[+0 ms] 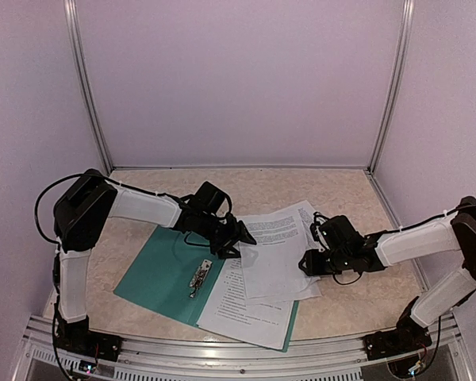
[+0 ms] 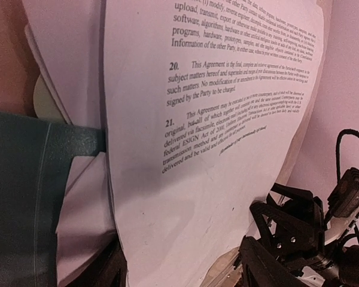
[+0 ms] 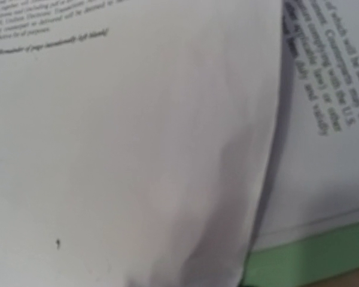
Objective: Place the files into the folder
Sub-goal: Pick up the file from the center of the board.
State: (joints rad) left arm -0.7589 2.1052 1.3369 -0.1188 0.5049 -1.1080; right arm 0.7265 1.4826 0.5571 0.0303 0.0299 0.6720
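Nearest, the dark teal-green two-leaf folder (image 1: 155,278) lies open, its right leaf mostly hidden under white printed paper sheets (image 1: 274,254). The left gripper (image 1: 239,244) sits at their nine o'clock and the right gripper (image 1: 308,262) at three. Paper fills both wrist views, possibly pinched, so I cannot tell either grip.

Table (image 1: 333,190): beige marbled top, enclosed by pale walls. The folder (image 1: 155,274) lies open and flat at lower centre-left of the frame. The files (image 1: 274,246) lie fanned over its right half, with sheets reaching past its edge toward centre-right.

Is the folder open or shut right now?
Open: the folder lies flat, its silver clip exposed, files over its right half.
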